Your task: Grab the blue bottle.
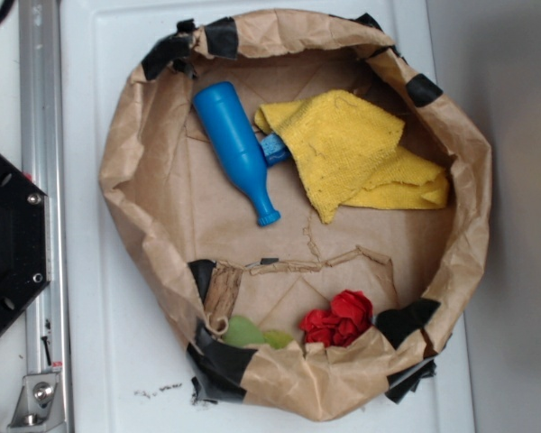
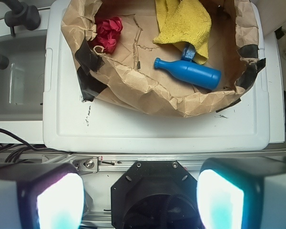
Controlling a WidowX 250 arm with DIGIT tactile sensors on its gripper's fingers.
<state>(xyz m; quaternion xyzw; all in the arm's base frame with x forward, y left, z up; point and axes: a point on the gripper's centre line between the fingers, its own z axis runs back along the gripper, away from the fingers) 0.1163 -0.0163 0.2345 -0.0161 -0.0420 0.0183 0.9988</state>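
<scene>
- Because the wrist view looks out between them, you see your fingers (image 2: 140,198) nearest of all: two pale pads at the bottom corners, spread wide apart with nothing held between them.
- Just beyond them sits the black hexagonal base (image 2: 150,191) and a metal rail, then the white tabletop (image 2: 148,131), bare up to the bag.
- Past that rises the near wall of the brown paper bag (image 2: 148,98), rolled down, crumpled and patched with black tape; you must clear this edge before descending.
- Inside, the blue bottle (image 2: 188,73) lies on its side on the bag's floor, ahead of the fingers and somewhat right of centre in the wrist view, well apart from them.
- Its long axis runs roughly across your view, cap left, base right, slightly tilted, so closing across the body looks sensible.
- Beyond it, the yellow towel (image 2: 183,21) lies just beside the bottle's far side; open room is on the near side.
- Farther left, a red crumpled object (image 2: 107,31) sits well clear.
</scene>
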